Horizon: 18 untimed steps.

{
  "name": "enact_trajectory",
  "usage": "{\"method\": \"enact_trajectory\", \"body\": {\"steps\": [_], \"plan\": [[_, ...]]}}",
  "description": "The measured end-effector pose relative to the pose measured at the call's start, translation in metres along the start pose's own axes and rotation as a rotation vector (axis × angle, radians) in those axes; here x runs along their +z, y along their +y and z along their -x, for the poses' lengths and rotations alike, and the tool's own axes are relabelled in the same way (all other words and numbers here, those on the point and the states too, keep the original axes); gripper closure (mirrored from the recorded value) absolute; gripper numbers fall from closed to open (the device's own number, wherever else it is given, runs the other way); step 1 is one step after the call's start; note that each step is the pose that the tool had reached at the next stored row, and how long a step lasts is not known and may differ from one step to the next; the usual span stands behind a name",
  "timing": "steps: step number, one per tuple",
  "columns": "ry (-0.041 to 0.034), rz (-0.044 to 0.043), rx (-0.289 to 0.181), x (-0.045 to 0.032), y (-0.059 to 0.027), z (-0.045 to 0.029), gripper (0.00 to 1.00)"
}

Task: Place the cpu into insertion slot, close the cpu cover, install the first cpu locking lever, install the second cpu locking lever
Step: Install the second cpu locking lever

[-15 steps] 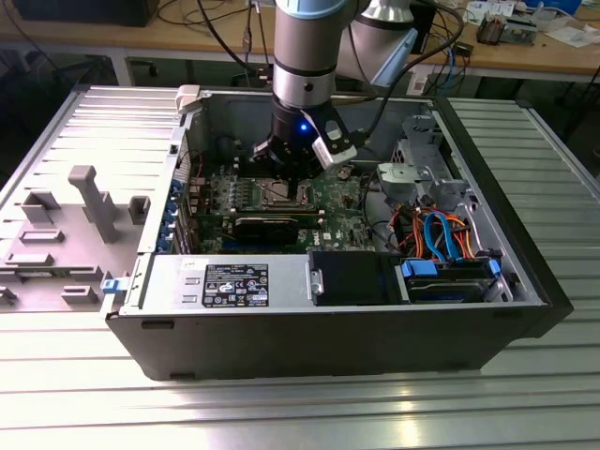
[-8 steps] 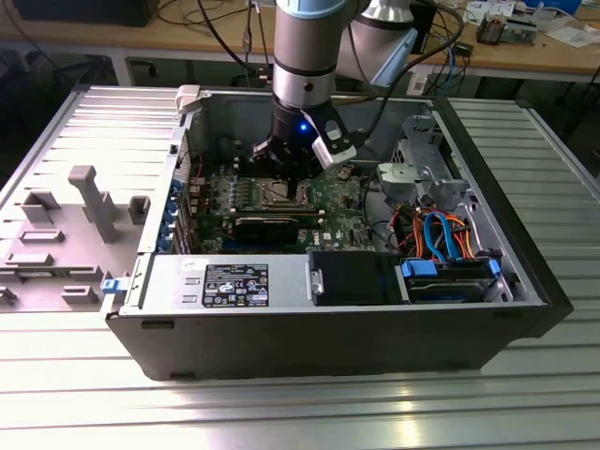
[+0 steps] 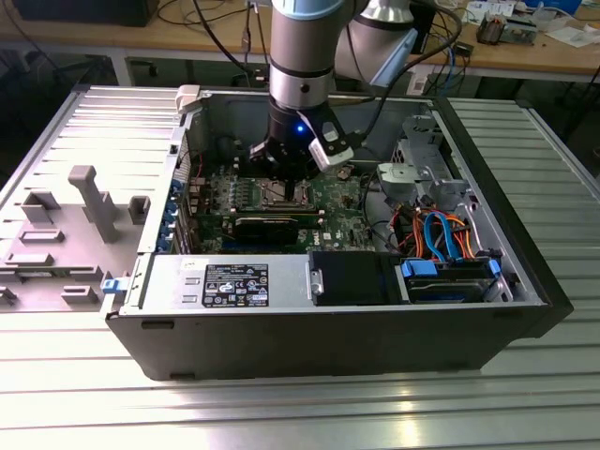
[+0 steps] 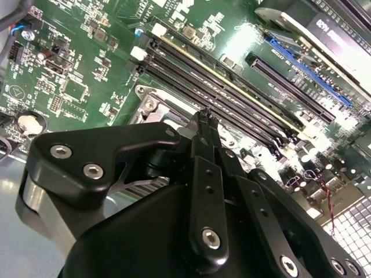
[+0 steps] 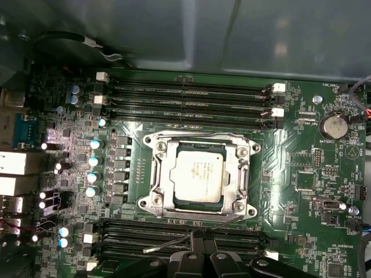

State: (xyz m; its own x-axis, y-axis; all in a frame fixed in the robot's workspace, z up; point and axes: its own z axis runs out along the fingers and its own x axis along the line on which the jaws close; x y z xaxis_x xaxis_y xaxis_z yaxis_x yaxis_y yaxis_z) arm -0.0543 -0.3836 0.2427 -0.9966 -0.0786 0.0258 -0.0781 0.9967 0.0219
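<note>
in the exterior view the arm reaches down from the top centre of the frame into the open computer case (image 3: 525, 281), and the gripper (image 3: 292, 176) hangs just above the green motherboard (image 3: 342, 211) near the middle of the picture. in the first wrist view the cpu (image 5: 199, 173) lies flat in the insertion slot (image 5: 174, 201) at the centre of the frame, its pale metal top showing through the square window of the cpu cover (image 5: 160, 174), which lies down around it. a thin wire locking lever (image 5: 168, 243) slants across the lower centre of that picture, over the lower bank of memory slots (image 5: 145, 240), and runs toward the fingertips at the bottom edge. the gripper (image 5: 201, 234) has its two dark fingers pressed together there, the tips meeting partway along the lever; whether they pinch the wire or only touch it i cannot tell. a second bank of memory slots (image 5: 191, 104) runs across the upper part of the frame, above the socket. in the second wrist view the closed fingers (image 4: 204, 124) point at the socket's metal rim (image 4: 152, 105) in the middle of the frame, with long black memory slots (image 4: 232, 92) running diagonally toward the right edge.
</note>
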Motion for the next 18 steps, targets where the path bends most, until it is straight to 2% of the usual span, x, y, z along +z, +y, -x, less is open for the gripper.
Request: {"method": "enact_trajectory", "body": {"steps": [5, 8, 11, 18], "plan": [[0.0002, -0.0004, -0.007, 0.0005, 0.0003, -0.0057, 0.89], [0.0004, -0.0005, -0.013, 0.0021, 0.0009, -0.0144, 0.89], [0.0010, -0.0004, -0.015, 0.0051, 0.0013, -0.0189, 0.89], [0.0013, -0.0006, -0.017, 0.0074, 0.0012, -0.0191, 0.89]]}}
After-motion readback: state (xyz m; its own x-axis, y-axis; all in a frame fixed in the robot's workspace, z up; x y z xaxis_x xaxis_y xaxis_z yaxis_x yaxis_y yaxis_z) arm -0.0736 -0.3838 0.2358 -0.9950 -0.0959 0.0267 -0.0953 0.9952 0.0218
